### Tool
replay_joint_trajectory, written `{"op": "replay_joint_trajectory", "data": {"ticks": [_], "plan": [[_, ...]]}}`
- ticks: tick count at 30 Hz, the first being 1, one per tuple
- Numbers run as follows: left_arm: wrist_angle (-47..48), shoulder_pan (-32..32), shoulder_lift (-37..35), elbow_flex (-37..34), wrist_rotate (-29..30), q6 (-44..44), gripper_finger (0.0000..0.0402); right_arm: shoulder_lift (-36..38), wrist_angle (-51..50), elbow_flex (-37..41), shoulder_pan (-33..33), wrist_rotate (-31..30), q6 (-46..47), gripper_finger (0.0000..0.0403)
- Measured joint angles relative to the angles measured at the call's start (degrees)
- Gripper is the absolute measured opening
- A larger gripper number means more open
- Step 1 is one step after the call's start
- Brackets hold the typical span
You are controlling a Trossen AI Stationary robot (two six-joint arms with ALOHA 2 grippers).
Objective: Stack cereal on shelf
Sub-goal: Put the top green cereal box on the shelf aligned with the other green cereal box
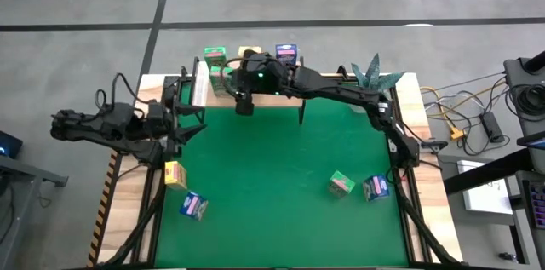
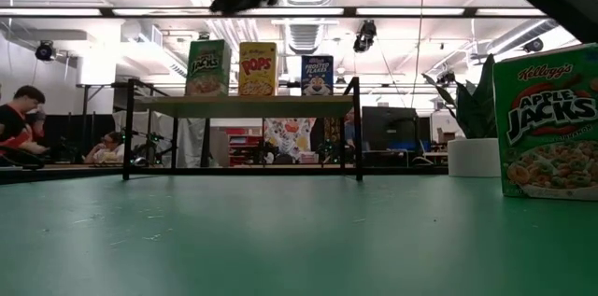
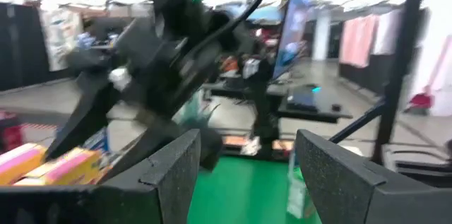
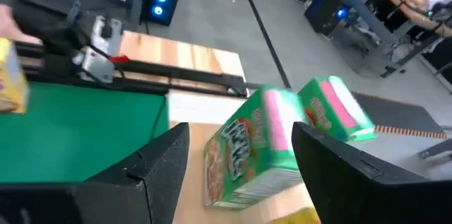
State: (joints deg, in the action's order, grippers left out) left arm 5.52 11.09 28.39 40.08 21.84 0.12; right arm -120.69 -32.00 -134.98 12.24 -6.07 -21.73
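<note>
The shelf [image 1: 201,83] stands at the table's far edge, with a pale plank top on black legs [image 2: 243,105]. In the low view a green box [image 2: 207,68], a yellow box [image 2: 258,69] and a blue box [image 2: 317,75] stand upright on it. The right wrist view shows two green boxes on the plank, one nearer [image 4: 251,150] and one behind it [image 4: 335,107]. My right gripper [image 1: 243,104] [image 4: 240,131] hovers open above the shelf's left part, with the nearer green box just beyond its fingertips. My left gripper [image 1: 189,121] [image 3: 247,143] waits open at the table's left side.
On the green mat [image 1: 272,176] lie a yellow box [image 1: 175,174], a blue box [image 1: 194,206], a green box [image 1: 341,184] [image 2: 547,123] and another blue box [image 1: 375,187]. A potted plant [image 1: 375,74] stands at the far right corner. People sit in the room beyond [image 2: 19,119].
</note>
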Motion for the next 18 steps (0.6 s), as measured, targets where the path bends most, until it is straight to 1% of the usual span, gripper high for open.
{"op": "replay_joint_trajectory", "data": {"ticks": [7,10,12,14,18], "plan": [[1.99,-0.04,5.37,3.07,10.48,0.8,0.0215,7.37,-13.0,0.0,-2.93,0.01,0.27,0.0206],[5.42,-0.09,7.52,5.69,13.73,1.01,0.0197,10.4,-18.31,0.12,-4.56,0.02,1.73,0.0178],[7.72,-0.14,8.91,7.45,15.3,0.92,0.0174,12.22,-21.67,0.32,-5.67,0.03,2.86,0.0156],[9.33,-0.56,10.38,8.97,15.62,0.87,0.0145,13.56,-24.38,0.89,-6.99,0.02,4.13,0.0131],[10.24,-2.1,13.31,10.44,15.68,0.91,0.0066,16.36,-26.26,5.1,-9.72,0.02,5.58,0.0084]]}}
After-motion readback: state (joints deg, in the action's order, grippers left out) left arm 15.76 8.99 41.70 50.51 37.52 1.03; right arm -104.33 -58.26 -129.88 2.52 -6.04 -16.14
